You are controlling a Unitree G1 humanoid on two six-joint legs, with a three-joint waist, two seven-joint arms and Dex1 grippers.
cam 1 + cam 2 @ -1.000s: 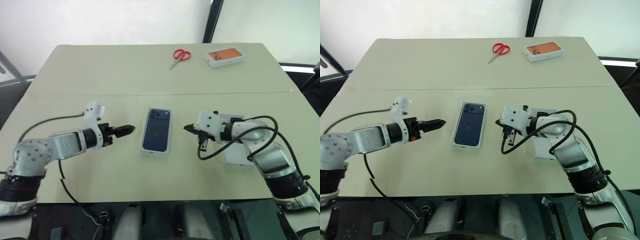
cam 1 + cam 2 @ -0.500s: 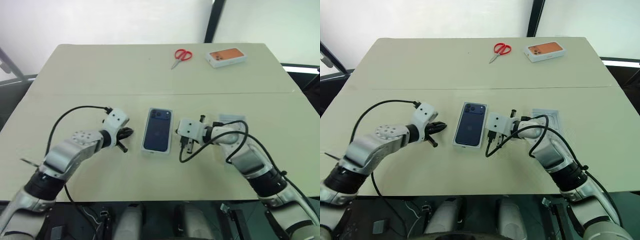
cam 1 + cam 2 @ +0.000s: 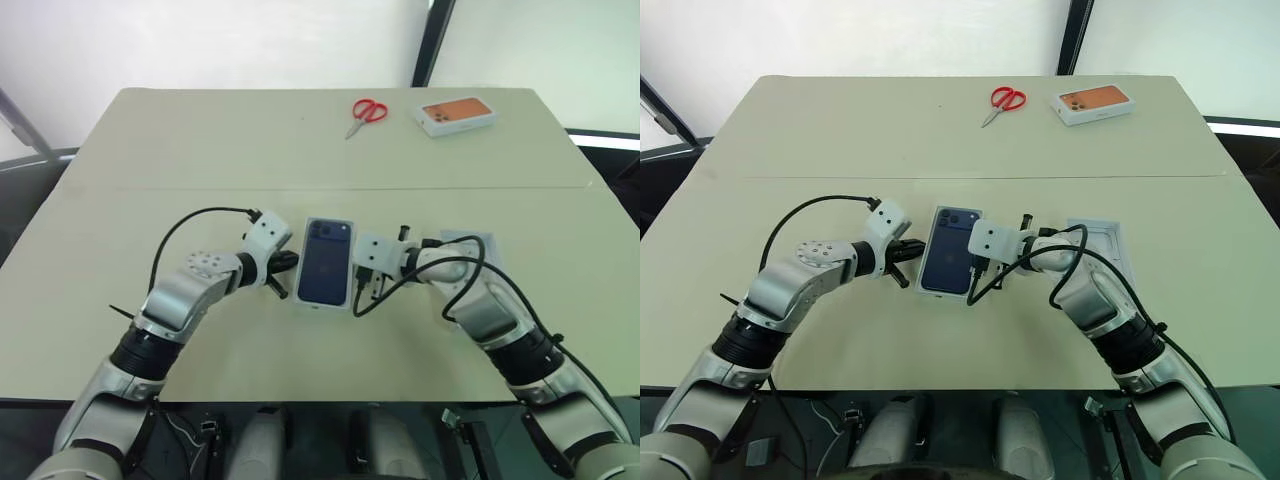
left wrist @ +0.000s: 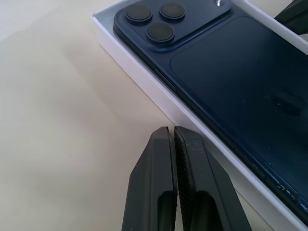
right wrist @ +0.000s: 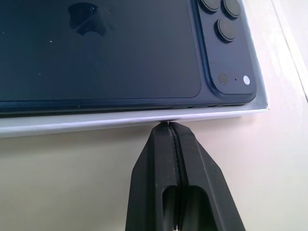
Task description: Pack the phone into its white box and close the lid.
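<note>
Left eye view: the phone (image 3: 326, 273) lies camera-side up in the white box (image 3: 349, 302) near the middle of the pale tabletop (image 3: 200, 150), with the left pincer (image 3: 290, 262) and the right pincer (image 3: 354, 268) flanking its two long sides. Both pincers are pressed fully together and hold nothing. In the right wrist view the closed tip meets the box's white wall; in the left wrist view the tip sits just beside the opposite wall, and contact cannot be confirmed.

The phone is a slim, rigid slab with rounded corners, a smooth matte navy back and a raised cluster of three round lenses. It looks dense for its size, slippery and easily scratched, so it is best left seated and moved only through the box. The tray is thin, stiff cardboard with crisp square edges, light enough to slide under a nudge; pushing evenly low on both long walls seems safest. The lid lies to the right, partly hidden by the right arm.
</note>
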